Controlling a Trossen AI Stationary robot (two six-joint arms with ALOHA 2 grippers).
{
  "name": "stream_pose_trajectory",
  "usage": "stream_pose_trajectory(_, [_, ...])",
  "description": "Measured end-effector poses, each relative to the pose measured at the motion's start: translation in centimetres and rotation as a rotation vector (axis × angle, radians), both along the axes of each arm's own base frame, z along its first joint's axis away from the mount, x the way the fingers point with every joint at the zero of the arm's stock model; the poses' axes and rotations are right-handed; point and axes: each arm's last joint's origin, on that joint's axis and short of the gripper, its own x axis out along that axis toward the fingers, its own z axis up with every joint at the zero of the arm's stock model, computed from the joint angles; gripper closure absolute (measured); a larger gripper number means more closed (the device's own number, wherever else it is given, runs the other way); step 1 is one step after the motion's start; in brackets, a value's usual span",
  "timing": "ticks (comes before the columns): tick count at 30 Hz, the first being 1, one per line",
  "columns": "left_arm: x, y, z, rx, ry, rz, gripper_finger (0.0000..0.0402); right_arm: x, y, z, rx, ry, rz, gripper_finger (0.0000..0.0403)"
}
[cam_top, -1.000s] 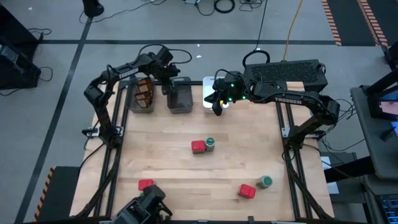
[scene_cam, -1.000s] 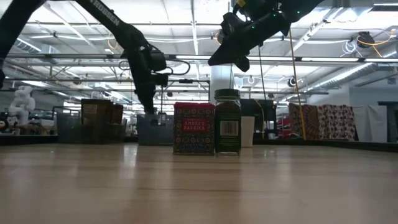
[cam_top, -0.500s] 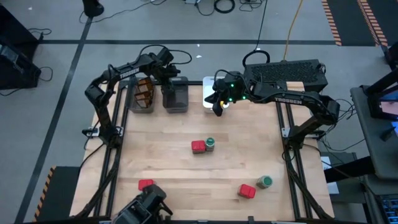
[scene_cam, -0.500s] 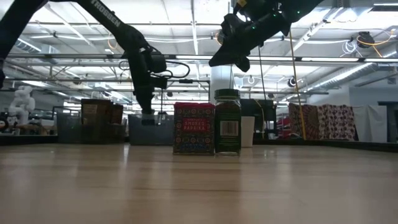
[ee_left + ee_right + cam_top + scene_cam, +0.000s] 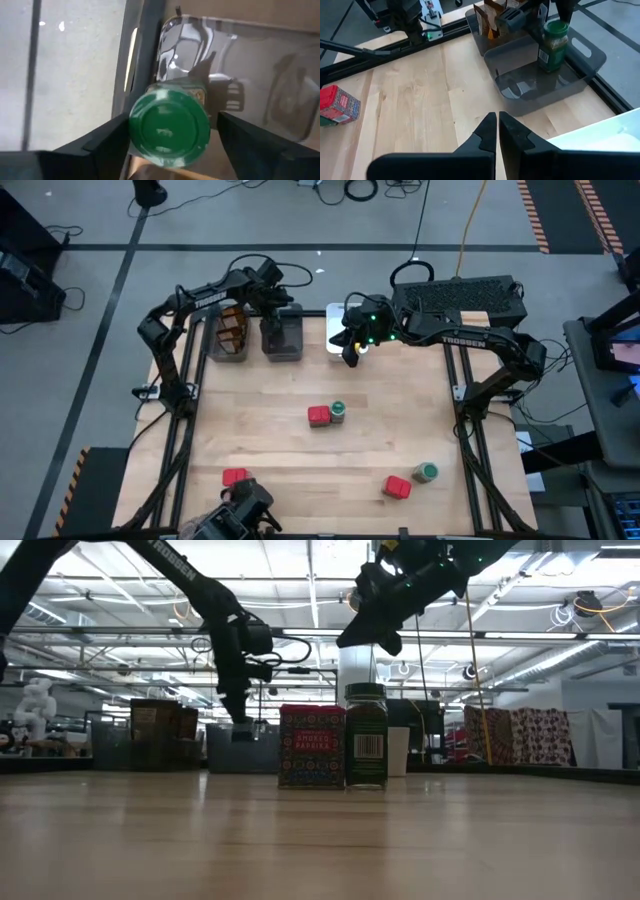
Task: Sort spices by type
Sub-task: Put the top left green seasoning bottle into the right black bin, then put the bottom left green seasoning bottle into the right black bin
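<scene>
Standing nearest the front edge of the tabletop, one red tin lies alone; another red tin sits beside a green-lidded jar. Beyond open wood, a centre tin touches a second jar. Farther back, the right pincer, fingers together and empty, hovers beside the middle grey bin. Over that bin the left pincer has let go of a third jar. Brown packets fill the bin beside it.
</scene>
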Motion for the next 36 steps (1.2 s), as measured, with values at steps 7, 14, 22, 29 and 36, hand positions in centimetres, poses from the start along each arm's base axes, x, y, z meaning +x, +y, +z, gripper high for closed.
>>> stream_pose_trajectory(7, [0.3, -0.5, 0.4, 0.044, 0.043, -0.006, 0.0071, -0.1, 0.1, -0.2, 0.007, 0.024, 0.002, 0.0403])
stream_pose_trajectory(14, [-0.1, -1.2, 2.1, 0.081, 0.012, -0.007, 0.007, -0.1, 0.1, -0.2, 0.003, 0.024, 0.006, 0.0403])
stream_pose_trajectory(22, [-1.4, -3.2, 5.7, 0.068, -0.09, 0.014, 0.007, -0.1, 0.1, -0.2, -0.027, 0.024, 0.019, 0.0403])
stream_pose_trajectory(29, [-2.0, -7.1, 9.7, 0.003, -0.264, -0.006, 0.007, 0.1, 0.1, 0.1, -0.106, -0.002, 0.055, 0.0403])
stream_pose_trajectory(36, [-2.4, -11.6, 12.5, -0.054, -0.358, -0.037, 0.0071, 0.3, 0.0, 0.5, -0.169, -0.033, 0.08, 0.0403])
